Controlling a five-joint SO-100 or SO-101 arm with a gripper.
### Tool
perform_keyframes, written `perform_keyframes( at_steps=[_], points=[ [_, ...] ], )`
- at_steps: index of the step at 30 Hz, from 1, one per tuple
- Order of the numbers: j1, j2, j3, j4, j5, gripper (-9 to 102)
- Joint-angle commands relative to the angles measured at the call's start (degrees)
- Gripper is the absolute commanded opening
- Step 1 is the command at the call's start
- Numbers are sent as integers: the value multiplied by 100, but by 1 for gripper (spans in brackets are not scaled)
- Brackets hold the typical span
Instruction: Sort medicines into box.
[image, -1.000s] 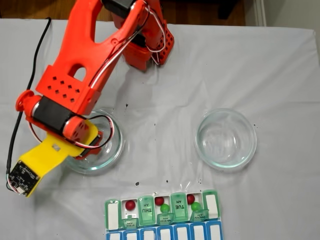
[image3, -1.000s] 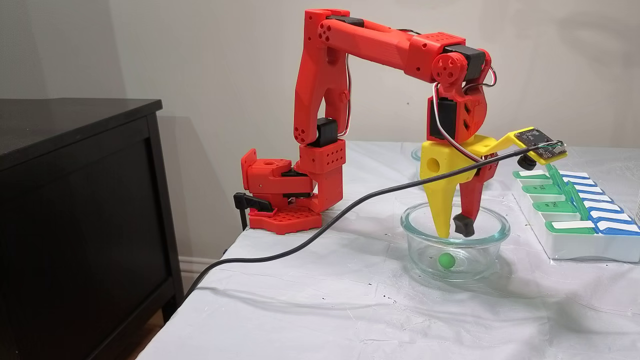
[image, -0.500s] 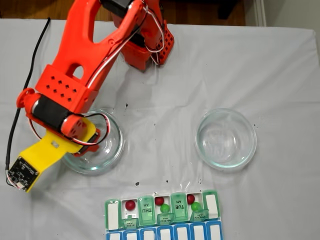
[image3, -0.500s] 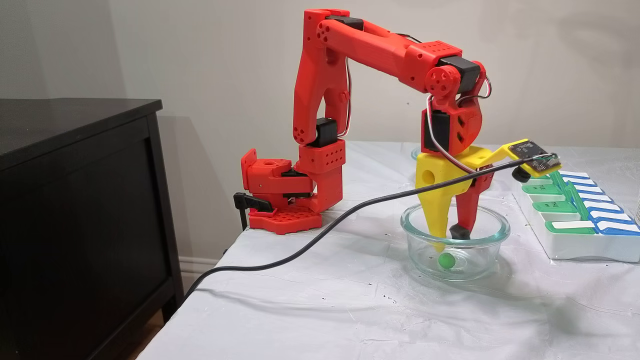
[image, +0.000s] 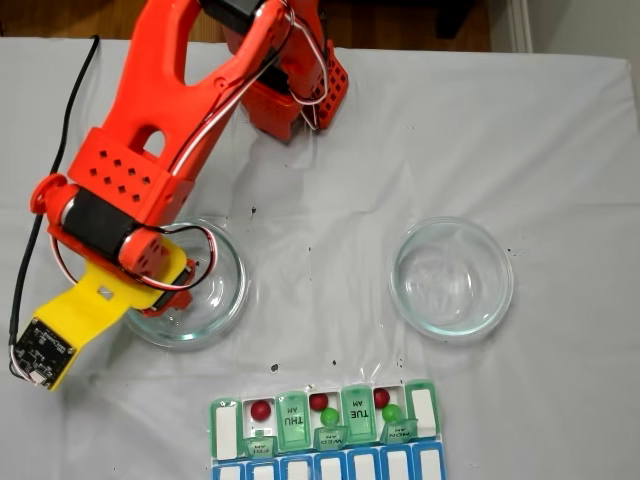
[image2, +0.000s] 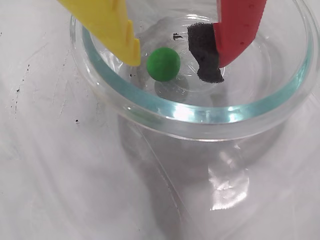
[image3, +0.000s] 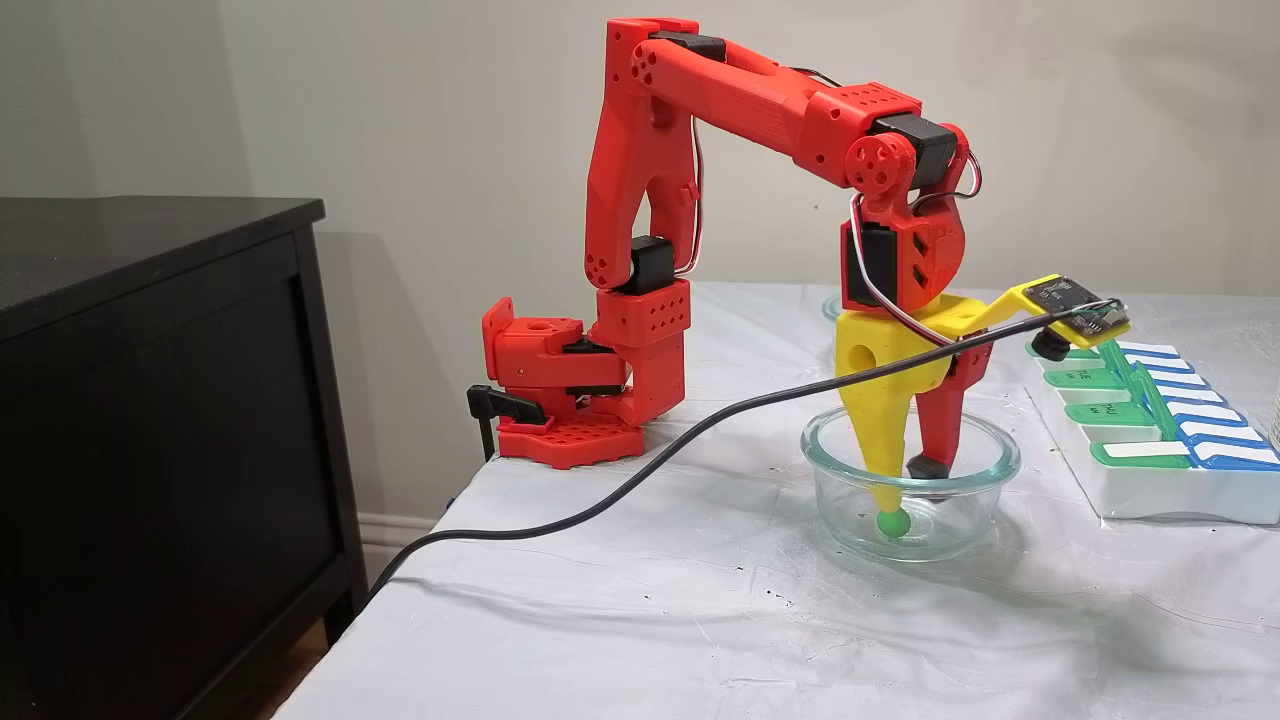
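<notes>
One green medicine ball (image2: 163, 64) lies on the bottom of the left glass bowl (image2: 200, 117). My gripper (image2: 173, 70) is open and reaches down into that bowl, the yellow finger (image2: 122, 35) close beside the ball and the red finger's black pad (image2: 206, 52) a little apart on the other side. From the side, the gripper (image3: 905, 487) is low in the bowl (image3: 960, 520), yellow tip just over the ball (image3: 892, 523). The box (image: 292, 428) sits at the near edge, holding three red balls (image: 261, 409) and two green balls (image: 329, 415) in open compartments.
A second glass bowl (image: 452, 277) stands to the right with nothing in it. The arm's base (image: 295, 90) is at the back. A black cable (image3: 600, 495) trails from the wrist camera off the table's left side. A dark cabinet (image3: 150, 400) stands beside the table.
The gripper has sunk deeper into the left bowl, its yellow tip coming down next to the green ball. The jaws stay open and the ball has not moved.
</notes>
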Motion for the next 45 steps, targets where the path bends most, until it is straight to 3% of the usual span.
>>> perform_keyframes(
  at_steps=[1, 8, 45],
  points=[
    [35, -9, -264, 176, -97, 20],
    [35, -114, -387, 431, -167, 19],
    [141, 88, 272, -466, -378, 18]
  ],
)
